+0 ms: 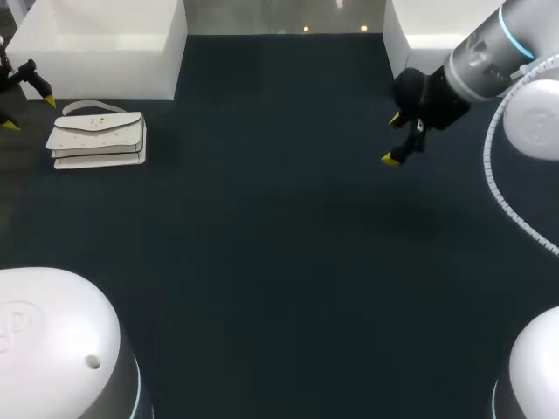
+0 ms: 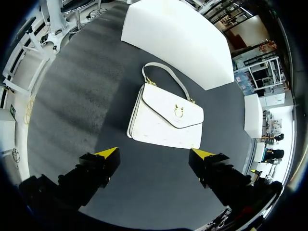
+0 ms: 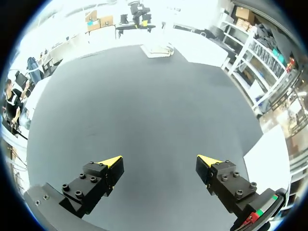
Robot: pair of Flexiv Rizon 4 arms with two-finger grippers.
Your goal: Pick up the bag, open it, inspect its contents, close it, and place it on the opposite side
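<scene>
A white handbag (image 1: 98,138) with a curved handle and a closed flap lies flat on the dark table at the far left. In the left wrist view the handbag (image 2: 167,115) lies just ahead of my left gripper (image 2: 156,153), whose fingers stand wide open and apart from it. From above, the left gripper (image 1: 28,112) hangs at the table's left edge, beside the bag. My right gripper (image 1: 394,138) hovers open over the back right of the table, far from the bag. Between its fingers the right gripper (image 3: 160,160) shows only bare table.
A white box (image 1: 96,48) stands at the back left, close behind the bag. Another white box (image 1: 428,35) stands at the back right, near my right arm. The white box (image 2: 178,41) lies beyond the bag's handle.
</scene>
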